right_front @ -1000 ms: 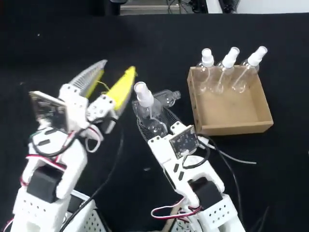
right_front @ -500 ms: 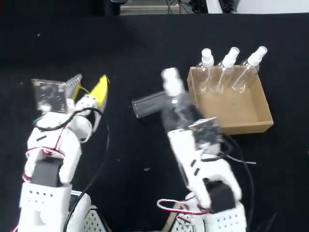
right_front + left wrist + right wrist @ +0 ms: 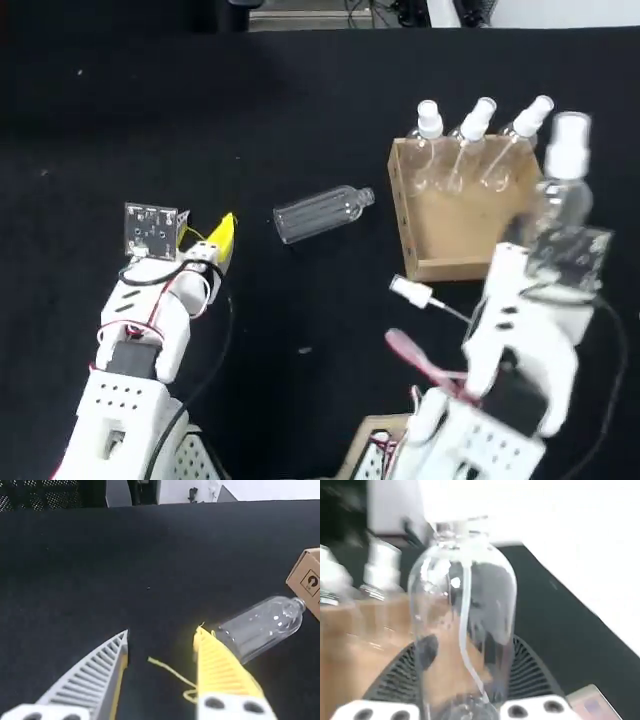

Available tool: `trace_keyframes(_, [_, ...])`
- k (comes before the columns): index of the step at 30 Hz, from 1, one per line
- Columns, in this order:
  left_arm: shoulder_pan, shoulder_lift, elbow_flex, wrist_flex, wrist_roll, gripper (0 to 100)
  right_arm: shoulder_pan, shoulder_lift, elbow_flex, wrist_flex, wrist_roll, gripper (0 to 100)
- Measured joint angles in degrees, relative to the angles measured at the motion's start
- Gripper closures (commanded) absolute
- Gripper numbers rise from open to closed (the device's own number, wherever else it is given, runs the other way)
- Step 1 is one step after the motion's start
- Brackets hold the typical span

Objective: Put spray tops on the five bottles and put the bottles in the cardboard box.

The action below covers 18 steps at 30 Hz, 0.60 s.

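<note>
The right gripper (image 3: 562,240) is clamped on a capped bottle (image 3: 566,190), roughly upright at the box's (image 3: 480,266) 3 o'clock edge. Three more bottles (image 3: 462,150) with tops lean against its 12 o'clock wall. An open bottle (image 3: 320,212) lies on the table (image 3: 200,100) at the box's 9 o'clock, and a loose spray top (image 3: 413,292) lies at 7 o'clock. The left gripper (image 3: 162,632) is partly open and holds nothing.

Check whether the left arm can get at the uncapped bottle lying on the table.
Probably yes. The left gripper is open and the uncapped bottle lies just past its yellow finger, nothing between them. The right gripper holds a capped bottle over by the box, out of the way.
</note>
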Motion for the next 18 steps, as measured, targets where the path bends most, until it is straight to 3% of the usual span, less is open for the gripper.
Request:
trace_keyframes(8, [0.0,0.0,5.1,-5.1,6.95,80,12.48,15.47,10.9,-28.13,0.0,98.7])
trace_keyframes(14, [0.0,0.0,7.65,-10.55,9.14,80,13.98,22.59,21.19,-53.27,0.09,98.7])
trace_keyframes(18, [0.0,0.0,7.65,-11.16,9.14,80,13.98,27.78,21.27,-59.96,0.09,98.7])
